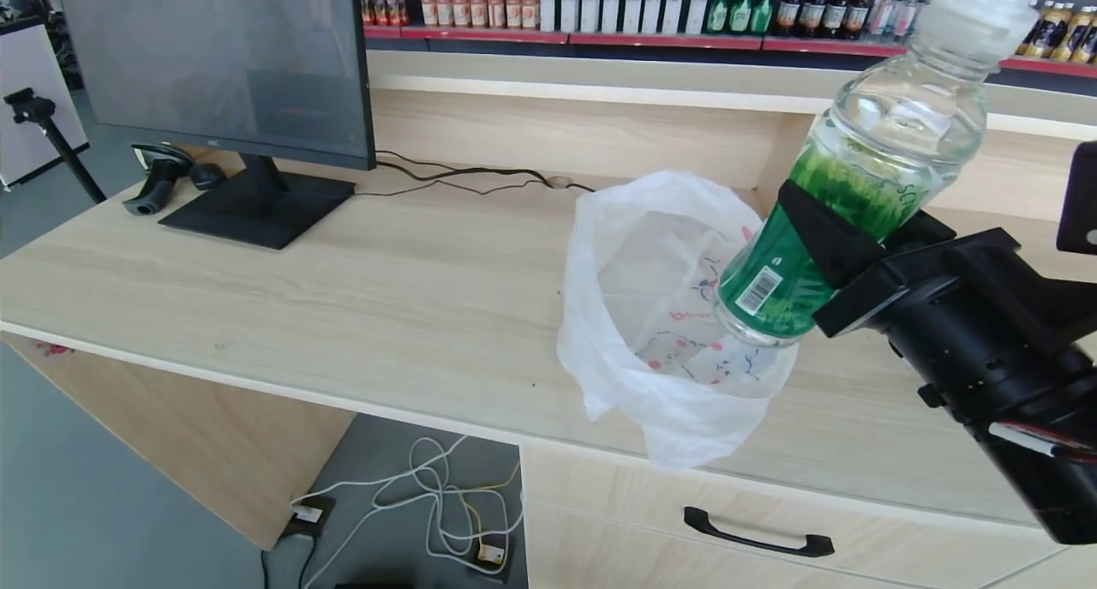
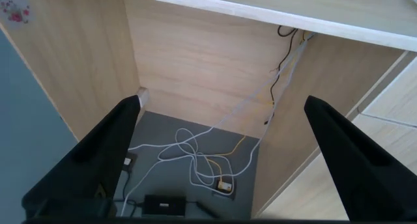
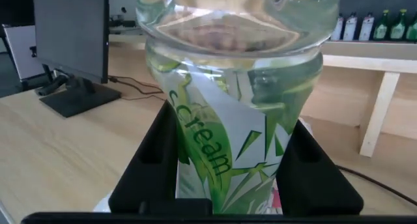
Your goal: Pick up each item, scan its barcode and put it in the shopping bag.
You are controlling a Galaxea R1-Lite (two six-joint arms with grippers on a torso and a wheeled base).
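While the right gripper (image 1: 836, 233) is clamping the bottle (image 1: 887, 139) around its green label, the bottle is tilting in the air, cap uppermost, its base hanging just above the open mouth of the bag (image 1: 600, 255). A barcode (image 1: 759, 291) on the label is facing the head camera. The bag is sitting on the bench (image 1: 343, 297) near the front edge, partly drooping over it above a drawer (image 1: 758, 533). A monitor (image 1: 223, 57) is standing at the bench's far left, a scanner (image 1: 154, 186) lying just beside its base. The left gripper (image 2: 221, 103) is held in front of the bench, fingers spread wide with nothing between them, cables (image 2: 195, 159) lying on the floor beneath.
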